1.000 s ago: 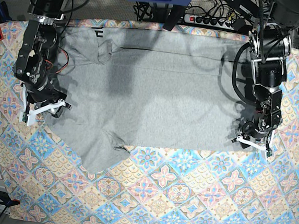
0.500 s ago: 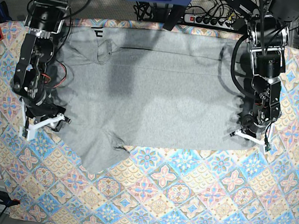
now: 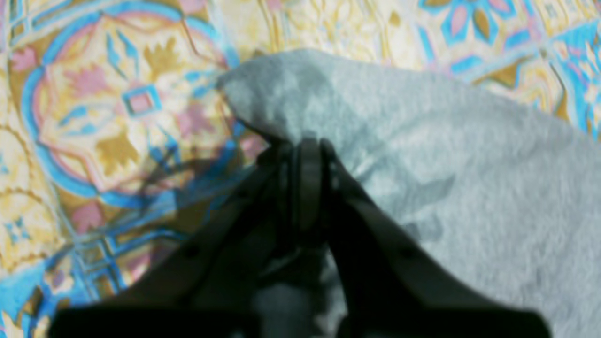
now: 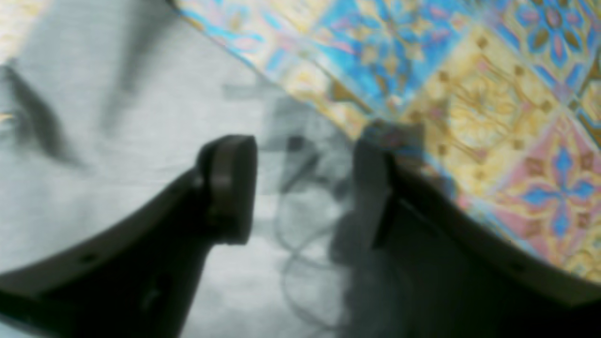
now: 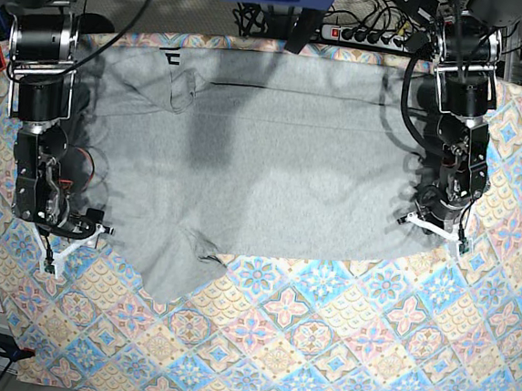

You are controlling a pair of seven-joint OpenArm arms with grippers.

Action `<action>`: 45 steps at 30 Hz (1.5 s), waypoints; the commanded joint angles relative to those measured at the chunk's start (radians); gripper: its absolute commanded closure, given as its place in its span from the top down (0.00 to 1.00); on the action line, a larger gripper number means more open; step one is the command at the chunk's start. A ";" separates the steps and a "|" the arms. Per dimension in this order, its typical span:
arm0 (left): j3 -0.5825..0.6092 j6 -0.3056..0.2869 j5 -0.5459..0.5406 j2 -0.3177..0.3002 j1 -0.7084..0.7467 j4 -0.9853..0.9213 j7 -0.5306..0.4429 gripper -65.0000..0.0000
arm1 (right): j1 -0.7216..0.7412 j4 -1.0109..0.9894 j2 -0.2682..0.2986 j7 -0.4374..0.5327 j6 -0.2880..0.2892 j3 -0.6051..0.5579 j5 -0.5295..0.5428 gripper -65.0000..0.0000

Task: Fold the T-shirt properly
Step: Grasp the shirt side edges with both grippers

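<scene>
Shirt fills the upper middle of the base frame, spread flat and plain side up on the patterned cloth that covers the desk. Its long axis runs left to right across the frame. One sleeve hangs toward the lower left, and a scrap of black print shows at the top left edge.

Left tool, at the right of the base frame, is clenched on the shirt. In its wrist view the jaws meet on a raised peak of grey fabric at the shirt's corner, with bare cloth to the left of it. From that pinch the body of the shirt lies away to the right in the wrist view, which is toward frame left in the base view.

Right tool, at the lower left of the base frame, is released, jaws standing apart. In its wrist view the shirt's edge runs diagonally past the tip of the right-hand jaw: the gap between the jaws is all grey fabric. Whether either touches the fabric cannot be told.

Judging by this, the fold turns on both lower corners being held. The left arm has its corner; the right one is open over the fabric just inside its edge but has not yet gripped it.
</scene>
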 commanded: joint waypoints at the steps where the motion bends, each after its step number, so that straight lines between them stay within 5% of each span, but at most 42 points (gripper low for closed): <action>1: -0.001 0.001 0.000 -0.011 -0.018 0.014 0.000 0.00 | 0.044 -0.006 0.019 0.038 -0.001 -0.006 -0.021 0.54; 6: -0.001 0.001 0.000 -0.014 -0.003 0.014 0.000 0.00 | 0.079 -0.115 0.019 0.118 0.004 -0.086 -0.108 0.56; 14: -0.003 0.001 0.000 -0.014 0.011 0.014 0.000 0.00 | 0.085 -0.253 0.016 0.283 0.277 -0.131 -0.259 0.56; 21: -0.003 0.001 0.000 -0.014 0.011 0.014 0.000 0.00 | 0.087 -0.317 0.014 0.383 0.289 -0.128 -0.389 0.56; 34: -0.010 0.001 0.000 -0.009 0.013 0.014 0.000 0.00 | 0.173 -0.574 0.012 0.589 0.289 -0.128 -0.391 0.56; 39: -0.070 0.001 0.000 -0.007 0.013 0.014 0.000 0.00 | 0.165 -0.584 0.005 0.599 0.293 -0.128 -0.389 0.56; 45: -0.070 0.001 0.000 -0.009 0.013 0.014 0.000 0.00 | 0.153 -0.586 -0.035 0.593 0.466 -0.100 -0.364 0.48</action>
